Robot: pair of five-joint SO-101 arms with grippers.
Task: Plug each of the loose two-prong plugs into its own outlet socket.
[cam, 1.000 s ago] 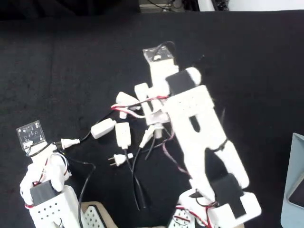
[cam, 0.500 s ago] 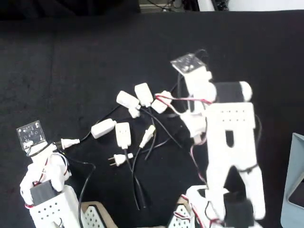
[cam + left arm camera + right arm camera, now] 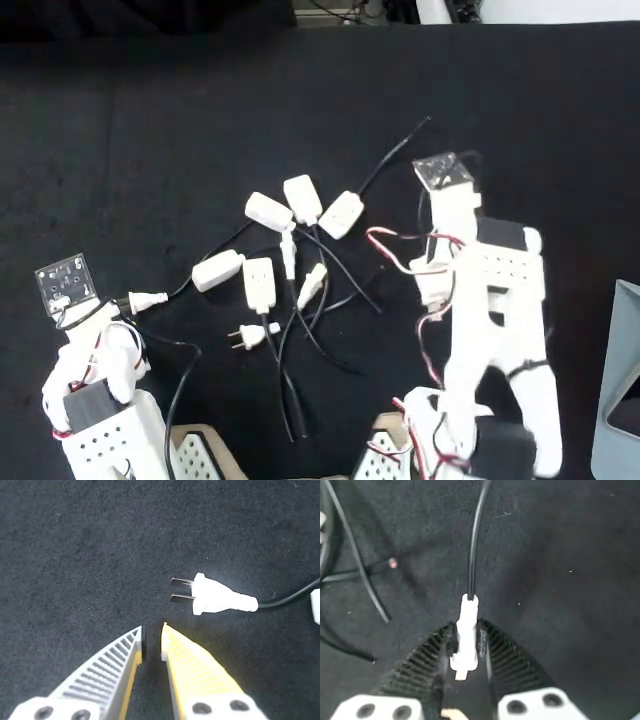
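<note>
My right claw [image 3: 465, 630] clamped on plug [image 3: 465, 645], off to side of socket trio [image 3: 302, 198]. Left claw [image 3: 151, 632] barely cracked, empty; second plug [image 3: 215, 596] loose, farther from trio.

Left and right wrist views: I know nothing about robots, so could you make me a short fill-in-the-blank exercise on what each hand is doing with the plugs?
1. The right hand grips a white two-prong plastic plug whose thin cord is coloured ____.
2. The left hand, its tips slightly apart, holds ____.
3. A second white two-prong plug lies flat on the dark cloth tabletop, just ahead of the ____ hand.

Missing words: black; nothing; left.
</note>
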